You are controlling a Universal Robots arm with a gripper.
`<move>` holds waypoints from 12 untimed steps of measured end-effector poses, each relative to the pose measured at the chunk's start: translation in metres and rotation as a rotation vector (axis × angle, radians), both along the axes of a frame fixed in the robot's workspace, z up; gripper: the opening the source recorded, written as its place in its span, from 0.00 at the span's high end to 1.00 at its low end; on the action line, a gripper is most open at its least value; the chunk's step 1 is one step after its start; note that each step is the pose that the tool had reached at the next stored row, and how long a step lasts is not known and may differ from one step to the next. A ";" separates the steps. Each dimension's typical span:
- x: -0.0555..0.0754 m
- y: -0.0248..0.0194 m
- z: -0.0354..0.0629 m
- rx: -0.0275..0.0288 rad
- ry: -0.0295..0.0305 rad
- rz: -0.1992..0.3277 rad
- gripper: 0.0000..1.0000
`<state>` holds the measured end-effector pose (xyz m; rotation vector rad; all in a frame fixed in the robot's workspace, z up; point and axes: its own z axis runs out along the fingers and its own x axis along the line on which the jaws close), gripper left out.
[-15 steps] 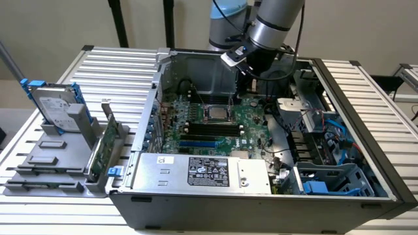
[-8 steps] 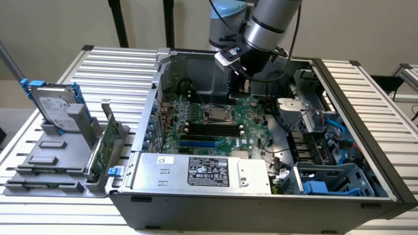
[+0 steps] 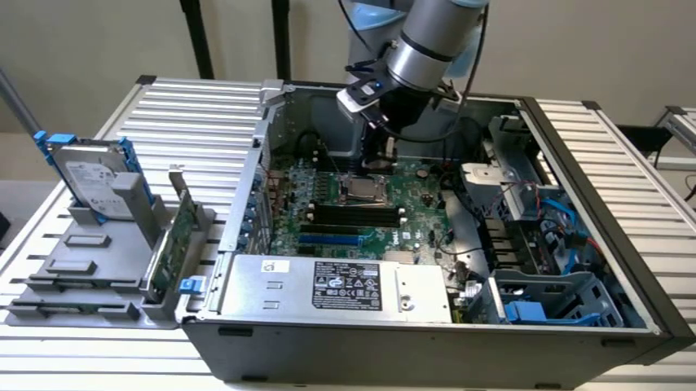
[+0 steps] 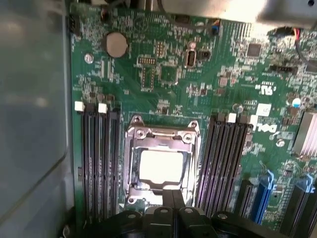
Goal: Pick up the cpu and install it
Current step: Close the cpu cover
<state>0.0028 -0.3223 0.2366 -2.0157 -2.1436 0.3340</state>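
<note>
Plain beige wall point(image 3: 87, 41) well behind the gripper point(image 3: 377, 156); I count two dark posts point(image 3: 199, 37) standing against it. Below and around the gripper, a table point(image 3: 207, 106) of ribbed aluminium slats. Pale floor point(image 3: 28, 195) past the table's edge. Light soft, even.

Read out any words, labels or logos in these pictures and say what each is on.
"DELL": white print on the green motherboard.
Too small to read: the black label on the silver box.
Too small to read: the label on the hard drive.
</note>
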 end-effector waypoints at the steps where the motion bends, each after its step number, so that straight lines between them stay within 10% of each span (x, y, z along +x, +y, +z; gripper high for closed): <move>1: -0.004 -0.0001 -0.0010 -0.0002 0.0033 0.000 0.89; 12: -0.026 0.0010 -0.0160 0.0017 0.0075 -0.012 0.89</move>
